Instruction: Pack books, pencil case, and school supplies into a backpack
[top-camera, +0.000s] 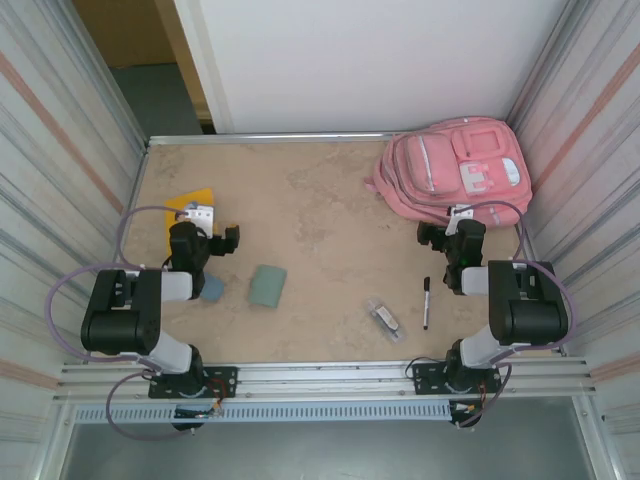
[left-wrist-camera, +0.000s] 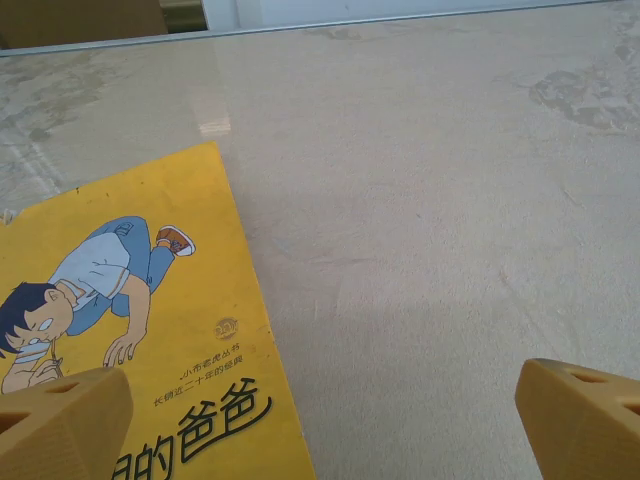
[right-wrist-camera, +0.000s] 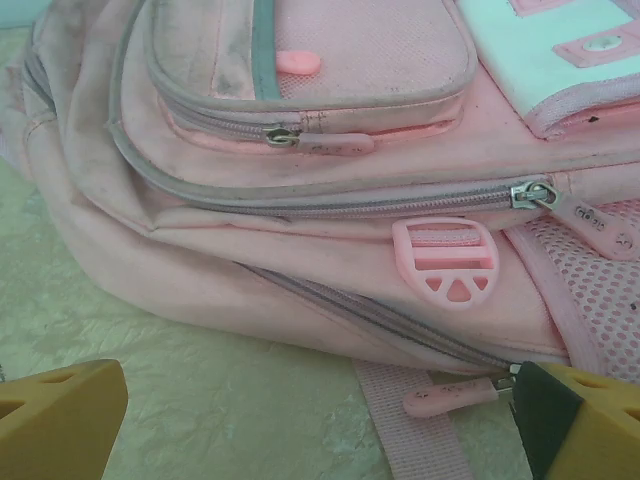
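Holding both jaws wide and empty, leaving backpack (top-camera: 455, 165) seemingly zipped at upper right, book (top-camera: 192, 198), pencil case (top-camera: 212, 288), pen (top-camera: 426, 303) lying unpacked across the frame.

A robot test cell in a lab: a stone-patterned desk (top-camera: 320, 190) boxed in by ribbed metal walls (top-camera: 55, 150) outside the left tool (left-wrist-camera: 322, 415) and right tool (right-wrist-camera: 318, 418), a white panel (top-camera: 380, 60) beyond them, an aluminium mounting rail (top-camera: 320, 375) behind.
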